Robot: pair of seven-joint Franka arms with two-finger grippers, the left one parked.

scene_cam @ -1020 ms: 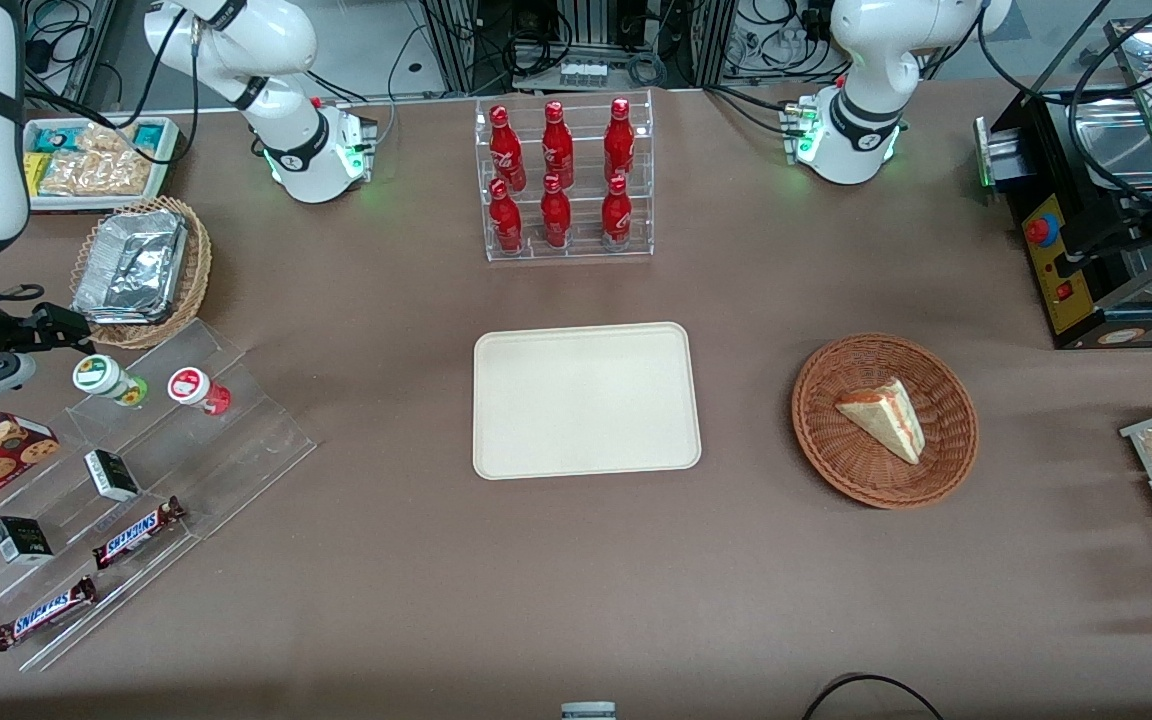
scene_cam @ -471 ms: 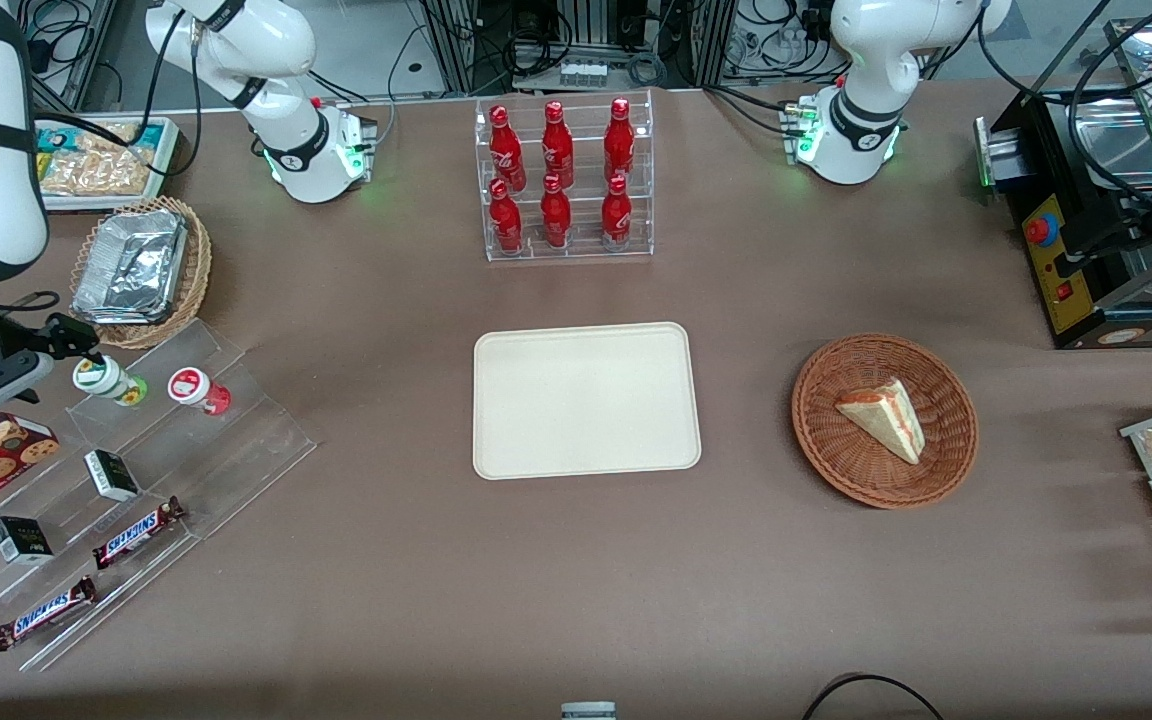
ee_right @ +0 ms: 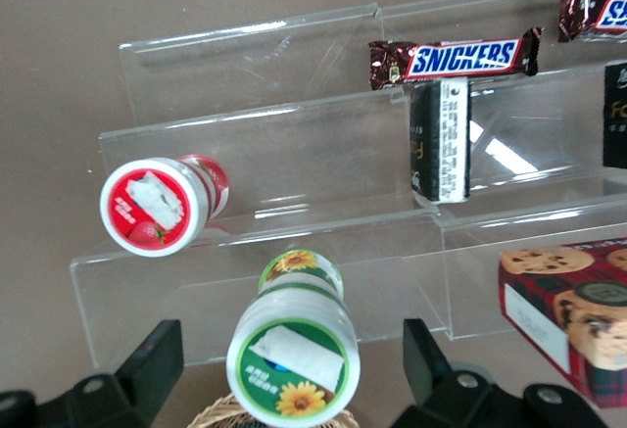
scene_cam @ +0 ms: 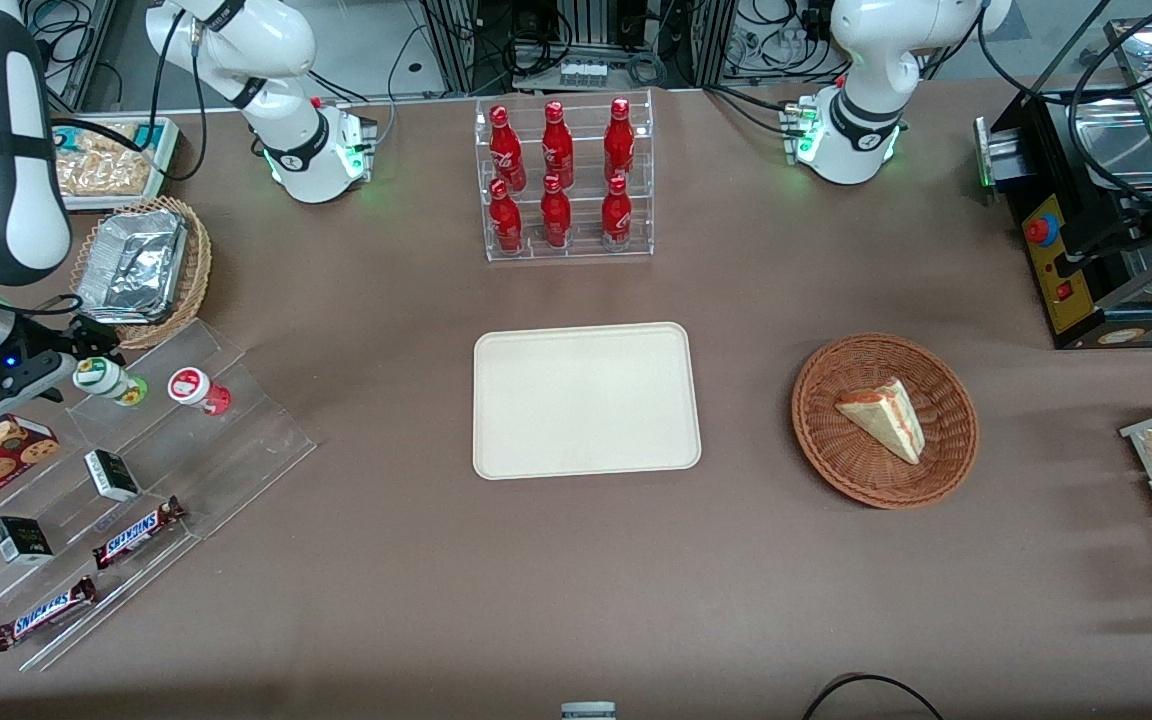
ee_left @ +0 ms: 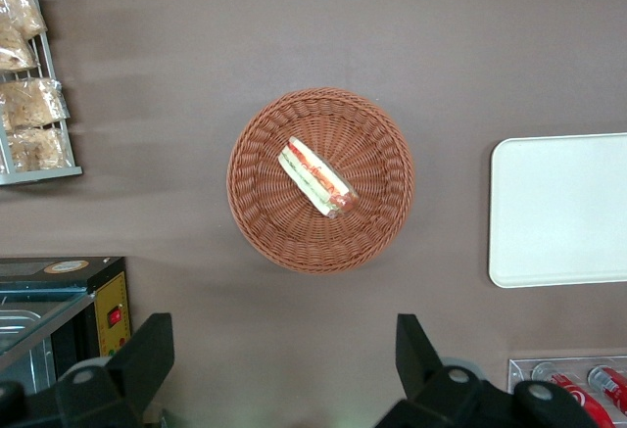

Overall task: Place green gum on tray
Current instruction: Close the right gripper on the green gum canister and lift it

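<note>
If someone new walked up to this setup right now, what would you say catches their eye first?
Probably the clear rack of red bottles standing farther from the front camera than the bare cream tray. Next, the wicker basket holding a sandwich wedge, toward the parked arm's end. At the working arm's end, the hand is open around the green gum on the acrylic stand's top step, beside the red-lidded canister.
</note>
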